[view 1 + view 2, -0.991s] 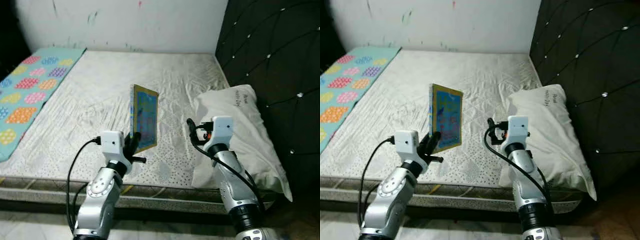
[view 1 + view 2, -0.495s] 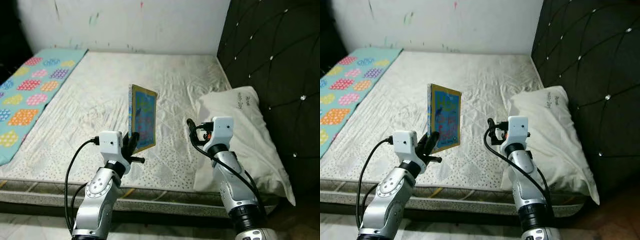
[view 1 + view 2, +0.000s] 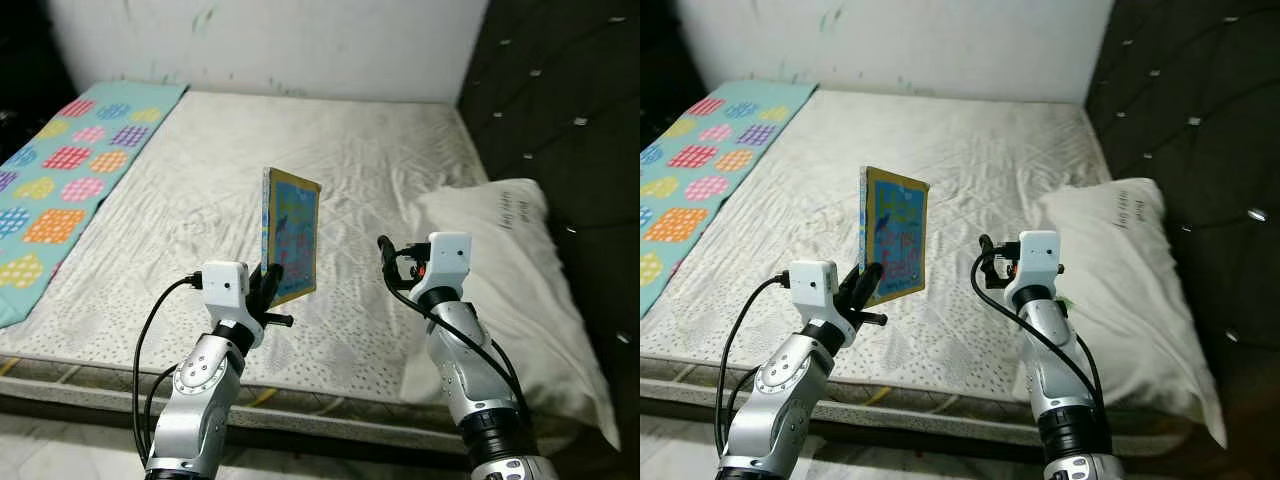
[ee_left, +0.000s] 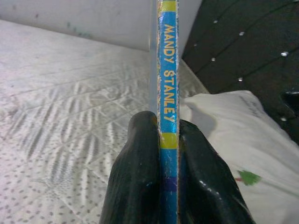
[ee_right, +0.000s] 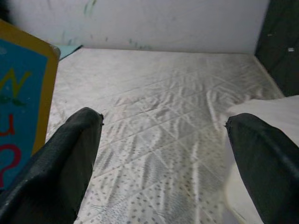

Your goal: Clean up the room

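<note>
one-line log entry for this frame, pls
left gripper: shut on book, upright over mattress | right gripper: open, raised beside book | pillow: on mattress by headboard

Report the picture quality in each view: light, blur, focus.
Left eye view: even light, slightly motion-blurred, the book clear in the left hand; dark headboard loses detail. Left wrist view: the spine's lettering reads crisply, the fingers near it soft. Right wrist view: the right hand wide open, its fingers blurred, the mattress sharp.
</note>
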`<state>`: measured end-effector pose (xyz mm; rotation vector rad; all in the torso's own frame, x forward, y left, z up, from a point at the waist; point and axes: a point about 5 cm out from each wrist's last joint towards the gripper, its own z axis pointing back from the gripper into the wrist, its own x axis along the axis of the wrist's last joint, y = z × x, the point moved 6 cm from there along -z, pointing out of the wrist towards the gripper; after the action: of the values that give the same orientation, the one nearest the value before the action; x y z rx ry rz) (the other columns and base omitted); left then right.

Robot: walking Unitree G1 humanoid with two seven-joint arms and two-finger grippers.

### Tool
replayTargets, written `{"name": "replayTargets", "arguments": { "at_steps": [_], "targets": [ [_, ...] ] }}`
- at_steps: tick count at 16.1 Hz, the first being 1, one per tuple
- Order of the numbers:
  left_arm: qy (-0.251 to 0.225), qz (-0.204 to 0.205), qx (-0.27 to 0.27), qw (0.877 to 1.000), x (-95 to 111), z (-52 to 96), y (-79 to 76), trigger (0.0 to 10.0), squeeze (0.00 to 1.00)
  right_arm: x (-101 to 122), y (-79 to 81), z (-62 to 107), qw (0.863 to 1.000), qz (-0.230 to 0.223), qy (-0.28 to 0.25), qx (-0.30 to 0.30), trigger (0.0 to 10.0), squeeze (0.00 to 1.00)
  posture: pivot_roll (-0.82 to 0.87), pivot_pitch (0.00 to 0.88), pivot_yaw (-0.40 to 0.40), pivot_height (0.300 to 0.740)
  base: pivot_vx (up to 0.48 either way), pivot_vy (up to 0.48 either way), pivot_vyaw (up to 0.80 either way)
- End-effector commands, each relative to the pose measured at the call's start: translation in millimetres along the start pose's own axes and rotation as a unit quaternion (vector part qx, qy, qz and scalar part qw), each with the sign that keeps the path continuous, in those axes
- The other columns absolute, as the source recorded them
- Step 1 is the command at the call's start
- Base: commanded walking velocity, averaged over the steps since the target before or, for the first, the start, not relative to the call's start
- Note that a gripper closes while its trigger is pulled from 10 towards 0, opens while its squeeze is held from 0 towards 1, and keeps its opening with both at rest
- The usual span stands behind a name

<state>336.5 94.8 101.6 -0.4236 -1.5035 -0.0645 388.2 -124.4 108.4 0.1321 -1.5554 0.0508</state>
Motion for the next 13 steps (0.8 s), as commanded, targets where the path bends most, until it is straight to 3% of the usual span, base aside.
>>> {"name": "replayTargets", "arguments": {
  "at_steps": [1,4,13],
  "targets": [
    [-0.030,-0.004,-0.009,1.000,16.4,-2.3,-4.1,10.0,0.00,2.0,-1.3,-1.3,1.000,0.003,-0.001,-0.002,10.0,0.00,-0.11,0.000,0.004,0.740,0.341,0.000,0.00],
    [-0.025,-0.001,-0.008,1.000,15.0,-2.3,-3.8,10.0,0.00,0.9,-2.3,-1.1,1.000,0.003,0.001,-0.004,10.0,0.00,-0.11,0.000,0.005,0.740,0.263,0.000,0.00],
    [-0.024,0.003,-0.006,1.000,14.4,-2.7,-4.3,10.0,0.00,-1.7,-3.7,-1.3,1.000,-0.002,0.006,-0.006,10.0,0.00,-0.11,0.000,0.006,0.740,0.000,0.000,-0.08]
  ]
}}
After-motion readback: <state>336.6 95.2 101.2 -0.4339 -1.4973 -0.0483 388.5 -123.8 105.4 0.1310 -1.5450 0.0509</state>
